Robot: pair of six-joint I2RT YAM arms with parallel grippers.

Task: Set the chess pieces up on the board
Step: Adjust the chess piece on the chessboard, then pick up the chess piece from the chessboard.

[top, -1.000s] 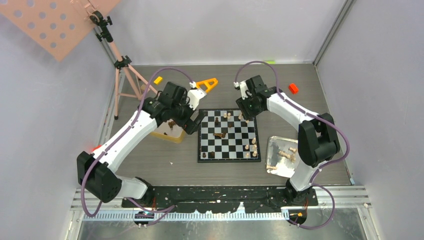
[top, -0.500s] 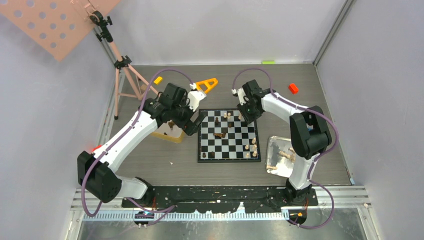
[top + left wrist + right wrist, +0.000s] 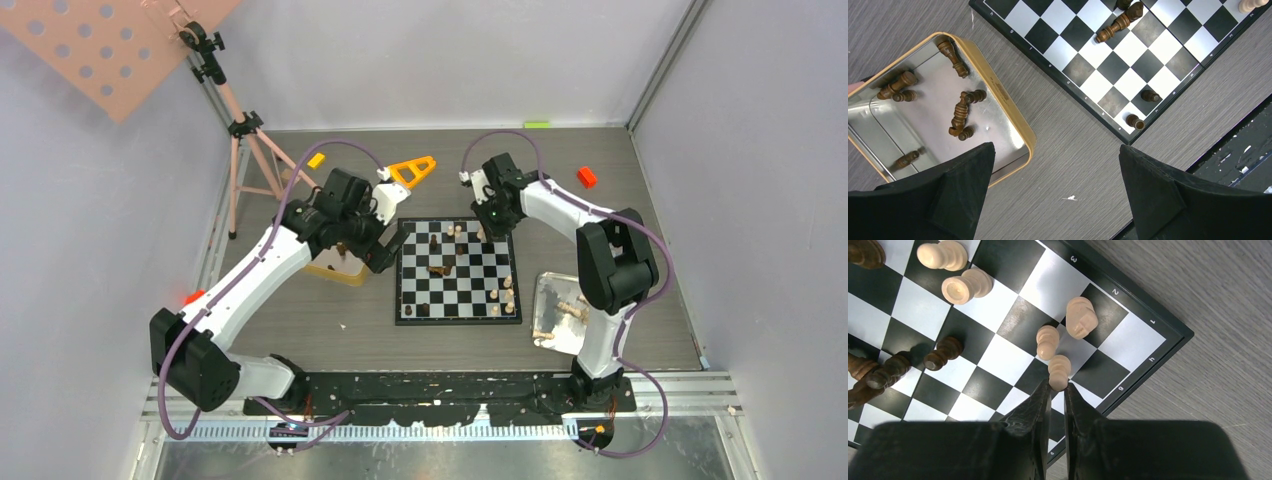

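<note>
The board (image 3: 402, 300) lies mid-table with a few chess pieces on it. In the right wrist view my right gripper (image 3: 1058, 387) is shut on a pale pawn (image 3: 1059, 369) near the board's corner, next to another pale pawn (image 3: 1047, 341) and a pale knight (image 3: 1081, 316). Two more pale pieces (image 3: 967, 287) stand further in. My left gripper (image 3: 1056, 148) hangs open over bare table between the board (image 3: 1083, 97) and a gold tin (image 3: 1024, 131) holding several dark pieces (image 3: 960, 111). A dark piece (image 3: 1118, 22) lies toppled on the board.
A silver tray (image 3: 552, 285) with pale pieces sits right of the board. An orange triangle (image 3: 413, 170), a yellow block (image 3: 316, 160) and an orange block (image 3: 586, 177) lie at the back. A tripod (image 3: 240, 130) stands far left.
The right gripper has closed its fingers onto the pale pawn at the board's far right corner, its wrist lowering slightly. The left arm has barely moved.
</note>
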